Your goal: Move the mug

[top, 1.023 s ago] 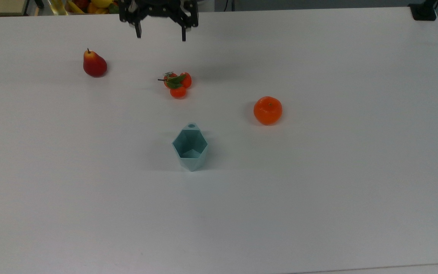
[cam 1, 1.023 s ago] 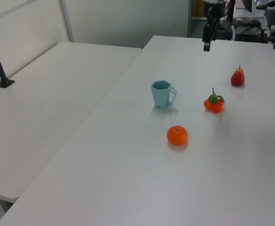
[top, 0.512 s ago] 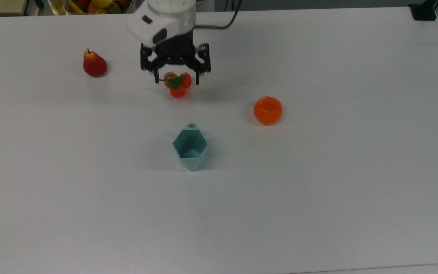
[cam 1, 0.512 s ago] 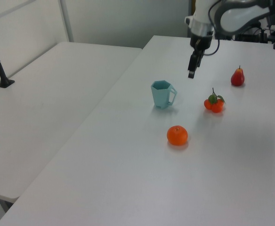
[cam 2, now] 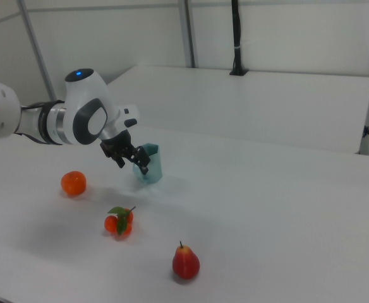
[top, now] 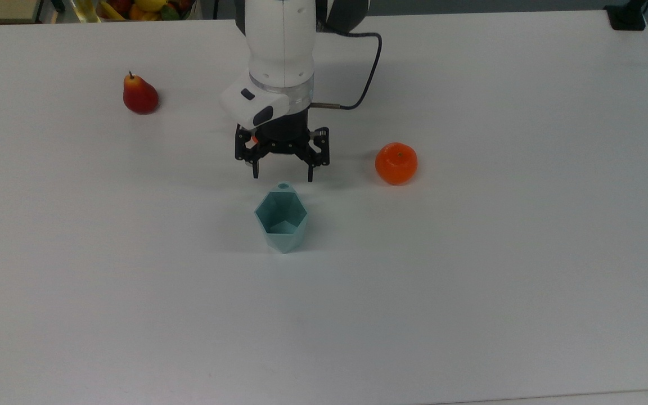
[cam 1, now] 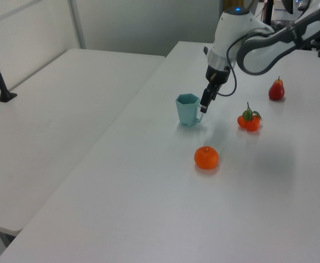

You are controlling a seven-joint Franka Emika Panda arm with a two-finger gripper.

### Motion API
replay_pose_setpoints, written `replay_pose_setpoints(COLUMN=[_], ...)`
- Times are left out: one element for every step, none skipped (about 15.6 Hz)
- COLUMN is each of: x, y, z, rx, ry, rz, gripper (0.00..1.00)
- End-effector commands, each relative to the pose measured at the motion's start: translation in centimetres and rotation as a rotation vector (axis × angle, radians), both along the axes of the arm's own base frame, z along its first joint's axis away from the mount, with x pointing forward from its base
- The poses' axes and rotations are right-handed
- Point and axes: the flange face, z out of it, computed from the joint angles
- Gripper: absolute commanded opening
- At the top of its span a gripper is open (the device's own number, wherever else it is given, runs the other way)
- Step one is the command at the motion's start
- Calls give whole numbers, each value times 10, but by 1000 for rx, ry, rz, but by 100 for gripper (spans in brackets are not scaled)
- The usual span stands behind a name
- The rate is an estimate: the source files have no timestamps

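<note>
My fingers (top: 282,175) spread wide, empty, hanging just above the mug's (top: 282,220) handle tab. Mug upright mid-desk (top: 470,292). Orange (top: 396,163) off to the top view's right, pear (top: 139,94) well apart.

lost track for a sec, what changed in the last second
The gripper came from the table's far edge, in the top view, passed over the tomato cluster, and now hangs open just behind the mug's handle, holding nothing. The mug, orange and pear stayed put.
</note>
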Motion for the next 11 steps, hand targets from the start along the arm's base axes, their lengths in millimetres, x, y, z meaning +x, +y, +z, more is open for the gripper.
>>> replay_pose_setpoints(x=[10,10,11,12,12,13,14,14,14,14,13], y=[5,5,5,6,6,6,5,7,6,6,6], z=[-13,-15,-19,-20,-19,-21,-21,-20,-20,-19,-15], rx=[-16,-17,-18,-16,-15,-13,-10,-9,-9,-9,-9], ry=[-25,-23,-22,-26,-32,-38,-46,-47,-47,-49,-52], rz=[-13,-12,-11,-10,-9,-10,-15,-12,-13,-14,-15], gripper=[81,74,68,61,53,48,43,38,31,23,15])
